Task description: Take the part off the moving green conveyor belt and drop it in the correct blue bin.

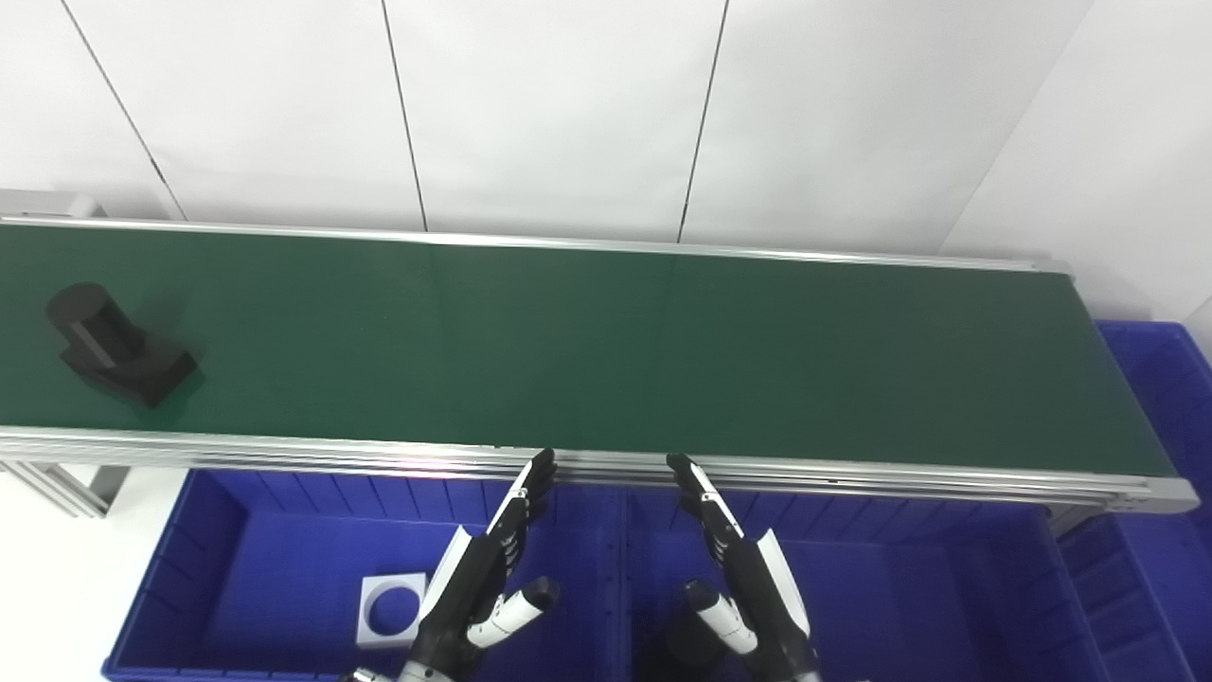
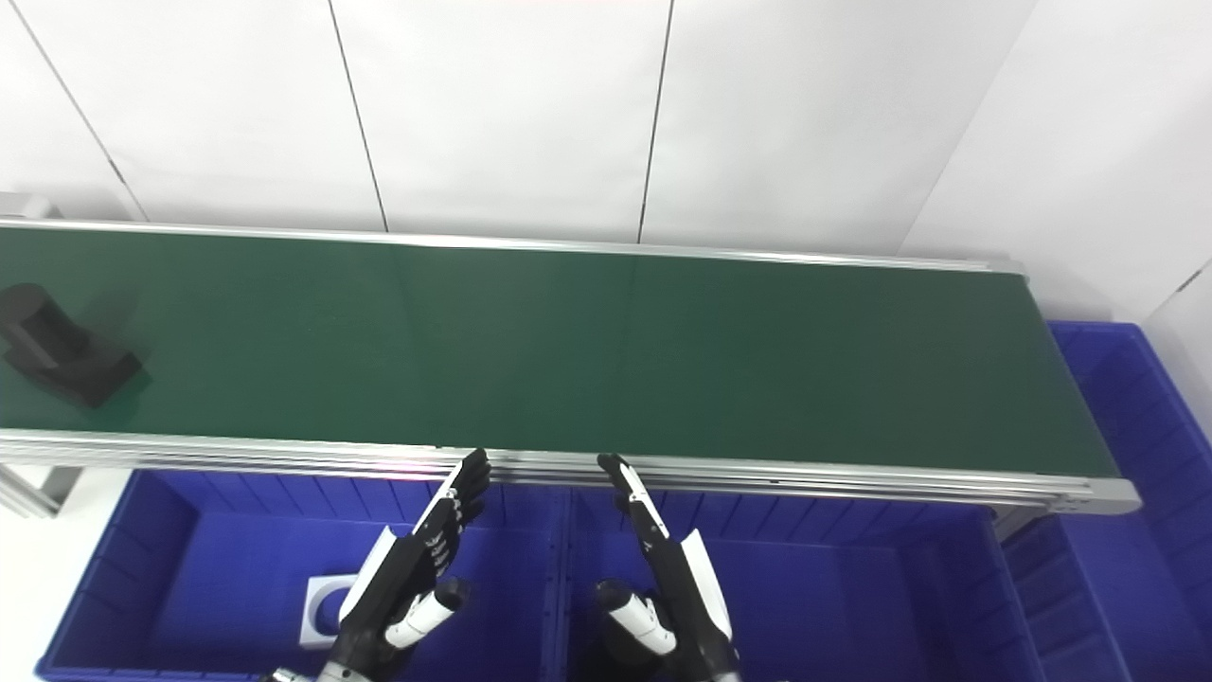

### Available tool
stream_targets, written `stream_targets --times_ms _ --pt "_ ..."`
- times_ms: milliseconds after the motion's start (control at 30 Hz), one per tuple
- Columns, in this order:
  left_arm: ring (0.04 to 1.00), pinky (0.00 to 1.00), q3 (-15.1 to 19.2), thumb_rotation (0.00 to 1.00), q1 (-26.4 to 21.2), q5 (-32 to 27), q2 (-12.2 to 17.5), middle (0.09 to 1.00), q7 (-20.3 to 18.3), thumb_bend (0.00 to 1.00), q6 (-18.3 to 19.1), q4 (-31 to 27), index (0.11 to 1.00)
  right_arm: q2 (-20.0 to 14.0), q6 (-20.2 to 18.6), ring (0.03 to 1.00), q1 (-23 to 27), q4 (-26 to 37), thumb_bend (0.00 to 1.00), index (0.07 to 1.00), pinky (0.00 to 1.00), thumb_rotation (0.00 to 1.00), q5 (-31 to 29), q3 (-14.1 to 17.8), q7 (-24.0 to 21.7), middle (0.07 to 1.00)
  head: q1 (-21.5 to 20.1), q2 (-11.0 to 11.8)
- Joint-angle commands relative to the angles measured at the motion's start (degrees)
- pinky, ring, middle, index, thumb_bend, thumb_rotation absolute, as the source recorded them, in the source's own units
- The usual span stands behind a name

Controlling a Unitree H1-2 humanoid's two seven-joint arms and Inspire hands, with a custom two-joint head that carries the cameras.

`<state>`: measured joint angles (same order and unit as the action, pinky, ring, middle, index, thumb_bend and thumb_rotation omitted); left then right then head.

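Clearly the black part is the thing to catch: it lies at the far left of the frame on the green conveyor belt, nearer the belt's front rail than its back one, and well apart from both hands. It looks like a rigid moulded or printed piece, a round barrel rising at a tilt from a flat, blocky base. I would judge it stiff, fairly light and matte rather than slick, so it should neither give nor crack under the fingers. The barrel seems the best hold, with fingers on one side and thumb on the other; the base is low and wide, and harder to get under on a moving belt. Its uneven shape may make it swing once lifted.

Below the belt, along the bottom of the frame, stand the blue bins. The lower-left bin holds a white square piece with a round hole; the lower-middle bin shows a dark object partly hidden behind the right hand, so that looks like the likelier home for a black part. Another blue bin sits at the right edge.

The left hand and right hand hover over the bins at bottom centre, fingers straight and spread, thumbs out, holding nothing, fingertips close to the front rail.
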<state>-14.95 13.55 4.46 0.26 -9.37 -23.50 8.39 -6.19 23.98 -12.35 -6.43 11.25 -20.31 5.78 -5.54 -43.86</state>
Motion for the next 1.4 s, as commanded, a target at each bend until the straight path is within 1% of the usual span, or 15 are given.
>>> stream_targets --times_ms 0,133,467,767,800,833,867,900,933,967,1000,1100,1133,1233,1367 --pt "1.0 1.0 -0.15 0.82 -0.53 0.11 -0.14 1.0 0.21 0.91 -1.92 -1.13 1.0 -0.08 2.91 0.98 0.71 0.95 0.86 0.96 0.95 0.99 0.13 -0.34 -0.3 0.994 0.01 -0.04" --pt "1.0 1.0 -0.03 0.8 -0.73 0.36 -0.07 1.0 0.26 0.9 -2.11 -1.56 1.0 -0.25 2.91 1.0 0.78 0.91 0.88 0.998 0.98 1.0 -0.45 -0.5 -1.7 1.0 0.01 -0.04" --pt "1.0 1.0 -0.24 0.8 -1.16 1.2 0.33 1.0 0.52 0.87 -3.31 -1.84 1.0 -0.03 2.94 1.0 0.89 0.77 0.89 1.0 0.96 0.98 -1.74 -0.53 -2.65 1.0 0.1 0.36" --pt "1.0 1.0 -1.09 0.86 -1.44 2.49 1.16 1.0 1.13 0.89 -3.37 -2.05 0.998 -0.03 2.94 1.0 0.82 0.73 0.9 1.0 0.96 1.0 -2.32 -0.61 -3.41 1.0 0.9 1.07" --pt "1.0 1.0 -1.27 0.86 -1.48 2.43 1.16 1.0 1.16 0.89 -3.35 -1.86 0.998 -0.11 2.93 1.0 0.82 0.57 0.9 1.0 0.96 1.0 -2.55 -0.57 -3.53 1.0 2.0 1.71" --pt "1.0 1.0 -1.41 0.86 -1.51 2.38 1.17 1.0 1.23 0.88 -3.32 -1.72 0.997 -0.15 2.92 1.0 0.81 0.46 0.9 1.0 0.95 1.0 -2.66 -0.52 -3.64 1.0 2.0 1.71" --pt "1.0 1.0 -1.61 0.86 -1.54 2.53 1.07 1.0 1.45 0.88 -3.31 -1.5 0.997 -0.28 2.92 1.0 0.81 0.25 0.91 1.0 0.95 1.0 -2.68 -0.44 -3.62 1.0 3.82 2.62" --pt "1.0 0.99 -1.76 0.86 -1.56 2.66 1.02 1.0 1.63 0.88 -3.31 -1.36 0.996 -0.37 2.92 1.0 0.81 0.11 0.91 1.0 0.95 1.0 -2.69 -0.39 -3.6 1.0 3.82 2.62" --pt "1.0 0.99 -2.04 0.85 -1.63 2.71 0.89 1.0 1.84 0.88 -3.34 -1.08 0.996 -0.69 2.93 1.0 0.88 -0.1 0.92 1.0 0.95 1.0 -2.84 -0.44 -3.53 1.0 5.96 3.64" --pt "1.0 0.99 -2.28 0.85 -1.69 2.71 0.83 1.0 2.03 0.87 -3.36 -0.88 0.994 -0.92 2.94 1.0 0.94 -0.26 0.91 1.0 0.95 1.0 -2.96 -0.49 -3.47 1.0 5.96 3.64" --pt "0.996 0.98 -2.64 0.85 -1.77 2.85 0.61 1.0 2.41 0.87 -3.38 -0.57 0.989 -1.32 2.94 1.0 0.97 -0.45 0.91 1.0 0.95 1.0 -3.2 -0.53 -3.39 1.0 8.52 5.06" --pt "0.994 0.97 -3.89 0.84 -1.95 3.66 -0.04 1.0 3.41 0.87 -3.39 0.0 0.986 -2.57 2.95 1.0 0.82 -1.02 0.89 1.0 0.96 1.0 -3.86 -0.41 -3.27 1.0 12.19 7.3" --pt "0.992 0.97 -4.27 0.83 -2.06 3.87 -0.12 1.0 3.81 0.87 -3.4 0.22 0.986 -2.84 2.95 1.0 0.82 -1.22 0.89 1.0 0.96 1.0 -3.92 -0.42 -3.12 1.0 12.46 7.48" --pt "0.987 0.96 -5.5 0.83 -2.52 4.79 -0.48 1.0 5.55 0.88 -3.41 1.39 0.983 -3.79 2.95 1.0 0.97 -1.94 0.88 1.0 0.95 1.0 -4.79 -0.51 -3.24 1.0 15.17 9.43" --pt "0.985 0.95 -7.11 0.81 -3.2 5.74 -0.65 0.995 8.14 0.89 -3.41 2.88 0.978 -4.58 2.95 0.996 1.2 -3.02 0.87 1.0 0.96 0.99 -6.12 -0.5 -3.55 1.0 16.24 10.88"
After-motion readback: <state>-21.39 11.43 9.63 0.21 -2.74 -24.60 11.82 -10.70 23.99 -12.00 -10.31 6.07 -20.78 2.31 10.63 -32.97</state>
